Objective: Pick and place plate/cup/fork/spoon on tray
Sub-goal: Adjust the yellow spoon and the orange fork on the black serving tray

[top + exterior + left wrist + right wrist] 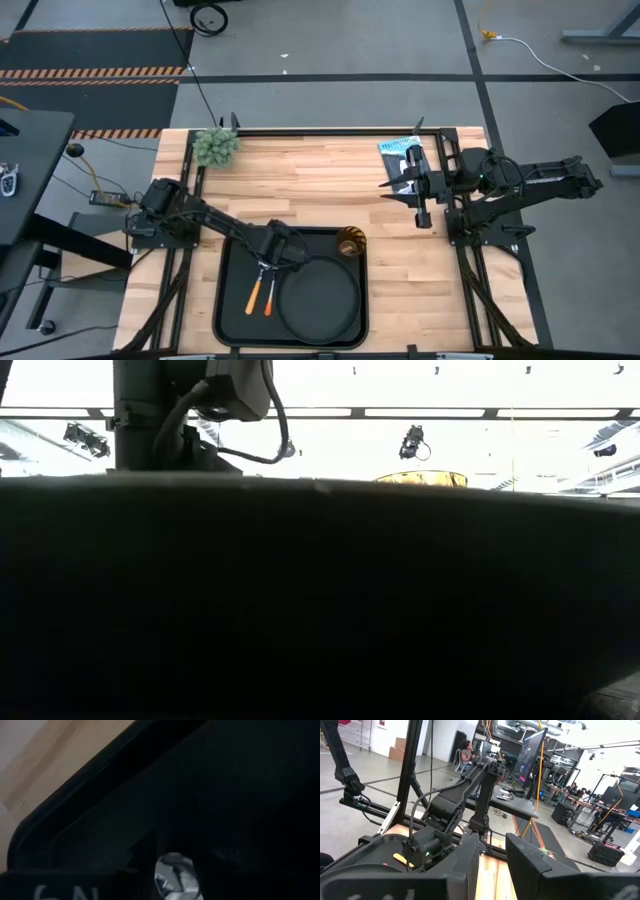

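Observation:
The black tray point(232, 262) lies at the table's near middle. The dark round plate point(318, 296) lies flat in its right half. The amber cup point(350, 242) stands in the tray's far right corner, and its rim shows in the low view point(420, 478). Two orange-handled utensils lie side by side in the tray's left half: the fork point(253, 296) and the spoon point(268, 300). My left gripper point(268, 264) is low over their silver ends and part open around the spoon's bowl point(175, 872). My right gripper point(493, 865) waits at the table's right point(400, 186), slightly open and empty. My left gripper has the spoon's silver bowl point(172, 870) between its two fingers. It comes from above, slanting from the table's far left. The spoon's orange handle point(268, 304) lies on the tray floor and points to the near edge. The gripper itself hides the bowl in the high view.
A small green plant point(216, 146) stands at the table's far left corner. A blue and white packet point(400, 152) lies at the far right. Bare wood lies between the tray and the far edge. The tray's wall point(320, 600) blocks most of the low view.

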